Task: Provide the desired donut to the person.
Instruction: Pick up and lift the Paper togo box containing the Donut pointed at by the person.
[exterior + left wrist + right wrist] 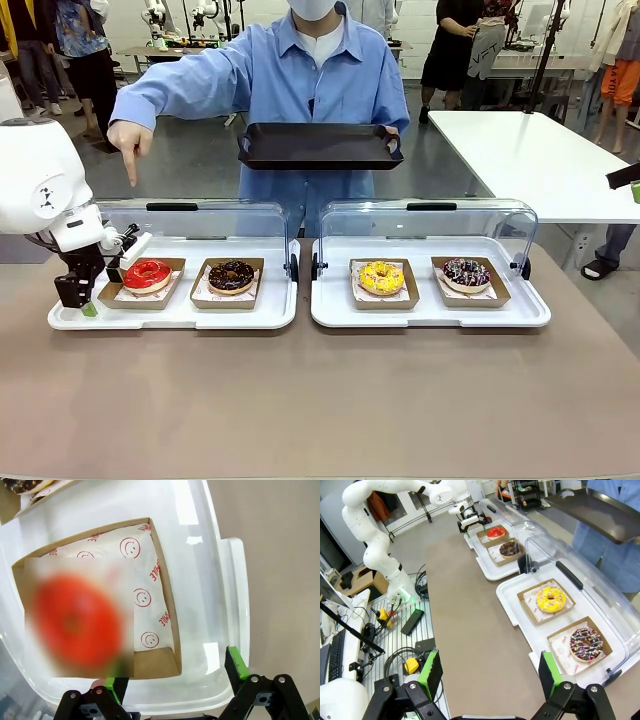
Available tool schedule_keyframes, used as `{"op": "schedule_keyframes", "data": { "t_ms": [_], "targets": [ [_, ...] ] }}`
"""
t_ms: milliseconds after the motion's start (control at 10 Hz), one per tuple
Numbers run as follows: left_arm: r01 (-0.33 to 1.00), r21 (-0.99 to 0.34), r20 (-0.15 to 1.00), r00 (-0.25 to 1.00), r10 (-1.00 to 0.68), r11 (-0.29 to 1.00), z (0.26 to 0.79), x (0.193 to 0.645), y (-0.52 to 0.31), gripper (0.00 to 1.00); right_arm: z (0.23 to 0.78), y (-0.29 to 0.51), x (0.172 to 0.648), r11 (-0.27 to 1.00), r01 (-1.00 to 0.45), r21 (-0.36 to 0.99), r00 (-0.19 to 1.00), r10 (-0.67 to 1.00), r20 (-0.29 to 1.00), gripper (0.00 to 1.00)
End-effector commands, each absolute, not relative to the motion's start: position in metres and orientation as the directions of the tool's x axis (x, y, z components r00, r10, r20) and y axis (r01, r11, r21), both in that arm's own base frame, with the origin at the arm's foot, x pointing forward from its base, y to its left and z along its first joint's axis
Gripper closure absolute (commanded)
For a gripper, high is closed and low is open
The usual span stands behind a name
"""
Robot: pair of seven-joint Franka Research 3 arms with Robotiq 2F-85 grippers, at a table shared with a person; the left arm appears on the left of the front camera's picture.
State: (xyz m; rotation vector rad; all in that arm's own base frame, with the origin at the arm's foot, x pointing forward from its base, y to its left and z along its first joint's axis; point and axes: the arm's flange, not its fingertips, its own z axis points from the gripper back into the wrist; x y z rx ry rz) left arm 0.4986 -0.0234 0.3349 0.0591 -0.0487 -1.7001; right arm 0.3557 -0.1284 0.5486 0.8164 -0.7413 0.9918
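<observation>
Front view, going left to right. Got the left tool (100, 285) low at the left end of the left tray (175, 315), right up against the cardboard box (172, 268) with the red donut (148, 273). Can't miss the pointing hand (128, 140) above, index finger aimed straight down at that end. Just beside the red one, seeing a chocolate donut (231, 276) in its own box on the same tray. Then spotting the person (300, 80) mid-frame across the counter (320, 400), holding a black serving tray (318, 145) level with the other hand (392, 140). Further right, got the right tray (430, 315) with a yellow donut (381, 277) and a dark sprinkled donut (466, 273). Clear lids (200, 215) flipped up behind both trays.

Left wrist view: seeing that tool's jaws wide apart, straddling a corner of the box, not clamped on anything.

Right wrist view: got the right tool (490, 675) spread wide too, nothing between the pads (431, 672), up over the bare counter beside the right tray.
</observation>
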Motion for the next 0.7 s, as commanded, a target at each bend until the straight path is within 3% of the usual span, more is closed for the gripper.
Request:
{"op": "schedule_keyframes", "data": {
  "t_ms": [0, 300, 500, 600],
  "targets": [
    [0.991, 0.076, -0.049, -0.106, -0.993, -0.11, 0.3315, 0.5028, -0.0251, 0.0, 0.5484, -0.1282, 0.3548, 0.311, -0.919, 0.244, 0.361, 0.411, 0.837, 0.0],
    [0.992, 0.071, -0.051, -0.099, -0.994, -0.103, 0.3281, 0.504, -0.0246, 0.0, 0.5484, -0.1282, 0.3548, 0.311, -0.919, 0.244, 0.361, 0.411, 0.837, 0.0],
    [0.993, 0.072, -0.056, -0.094, -0.994, -0.098, 0.325, 0.5052, -0.0243, 0.22, 0.5484, -0.1282, 0.3548, 0.311, -0.919, 0.244, 0.361, 0.411, 0.837, 0.0],
    [0.992, 0.078, -0.052, -0.092, -0.994, -0.096, 0.3228, 0.5062, -0.0237, 0.5, 0.5484, -0.1282, 0.3548, 0.311, -0.919, 0.244, 0.361, 0.411, 0.837, 0.0]
  ]
}}
